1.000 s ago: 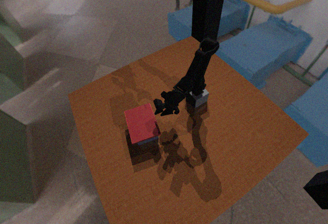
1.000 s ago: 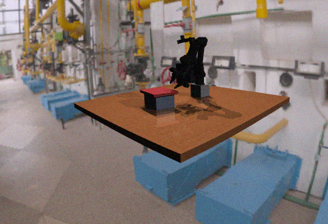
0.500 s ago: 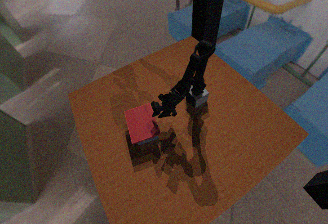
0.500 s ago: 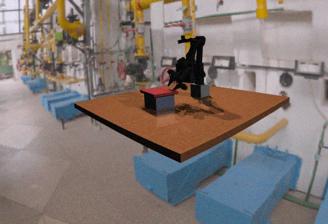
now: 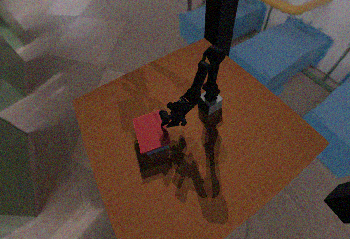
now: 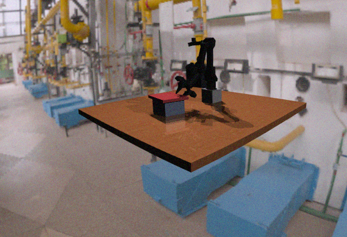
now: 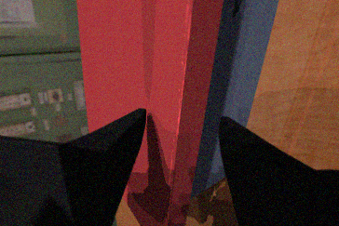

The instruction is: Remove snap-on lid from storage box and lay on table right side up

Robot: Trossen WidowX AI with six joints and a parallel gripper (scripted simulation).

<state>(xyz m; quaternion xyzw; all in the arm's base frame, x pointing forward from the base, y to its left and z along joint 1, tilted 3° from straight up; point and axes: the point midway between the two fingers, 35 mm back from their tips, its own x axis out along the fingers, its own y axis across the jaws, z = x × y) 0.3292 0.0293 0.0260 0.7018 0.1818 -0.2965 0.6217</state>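
Observation:
The storage box (image 5: 158,149) (image 6: 174,108) (image 7: 247,59) is blue-grey and stands on the orange table (image 5: 254,145) (image 6: 196,142) (image 7: 303,64), left of the arm's base. Its red snap-on lid (image 5: 147,130) (image 6: 167,96) (image 7: 116,50) sits on top of it. My gripper (image 5: 167,122) (image 6: 185,92) (image 7: 183,119) is at the lid's edge nearest the arm. In the wrist view the two dark fingers stand on either side of the lid's rim, one over the red top and one by the box wall. The fingers are apart, with the rim between them.
The arm's grey base block (image 5: 210,105) (image 6: 211,96) stands just right of the box. A tall black column (image 5: 222,12) rises at the table's far edge. Blue machines (image 6: 260,198) stand on the floor around and under the table.

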